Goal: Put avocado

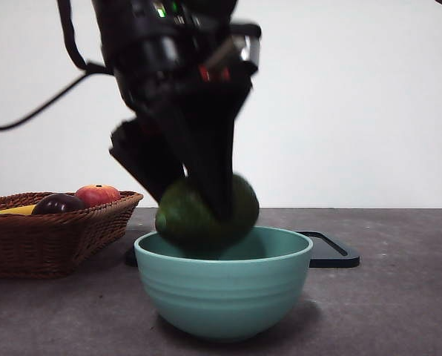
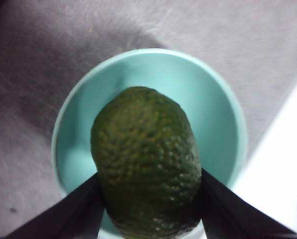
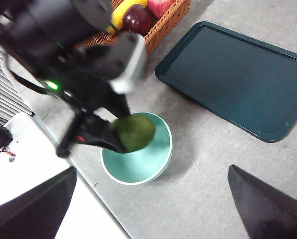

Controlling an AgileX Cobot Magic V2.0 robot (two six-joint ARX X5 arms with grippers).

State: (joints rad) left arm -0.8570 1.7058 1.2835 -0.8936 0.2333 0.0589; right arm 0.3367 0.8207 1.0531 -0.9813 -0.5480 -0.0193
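The left hand (image 2: 149, 199) is clamped on the avocado (image 1: 206, 211), which hangs just over the rim of the teal bowl (image 1: 222, 285), not yet resting inside. Released here, the rounded fruit would likely drop straight into the bowl. The right hand (image 3: 153, 209) waits well above, jaws apart.

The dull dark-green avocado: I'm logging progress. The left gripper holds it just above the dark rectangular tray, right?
Not quite. The left gripper does hold the dull dark-green avocado, but over the teal ceramic bowl, not the dark rectangular tray, which lies apart beside it. The left wrist view shows the bowl directly beneath.
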